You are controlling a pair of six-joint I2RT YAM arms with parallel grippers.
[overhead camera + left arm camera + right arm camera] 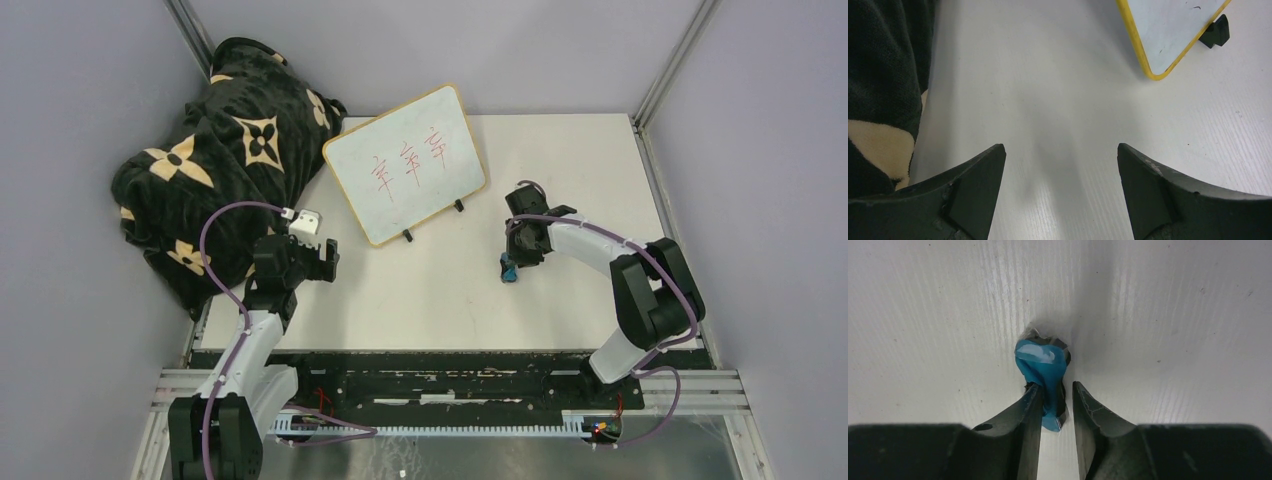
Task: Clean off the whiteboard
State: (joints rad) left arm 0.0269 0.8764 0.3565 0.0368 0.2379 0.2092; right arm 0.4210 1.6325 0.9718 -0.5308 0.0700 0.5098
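Observation:
The whiteboard [405,165] has a tan frame and stands tilted on two black feet at the back middle of the table, with red handwritten marks on it. Its lower corner shows in the left wrist view [1173,30]. A small blue and black eraser [509,270] lies on the table to the right of the board. In the right wrist view the eraser [1042,362] sits between the fingers of my right gripper [1057,390], touching the left finger with a thin gap to the right one. My left gripper [1061,150] is open wide and empty over bare table, near the board's left corner.
A black blanket with tan flower patterns [220,150] is piled at the left back and hangs over the table's left edge; it also shows in the left wrist view [883,75]. Grey walls enclose the table [560,160].

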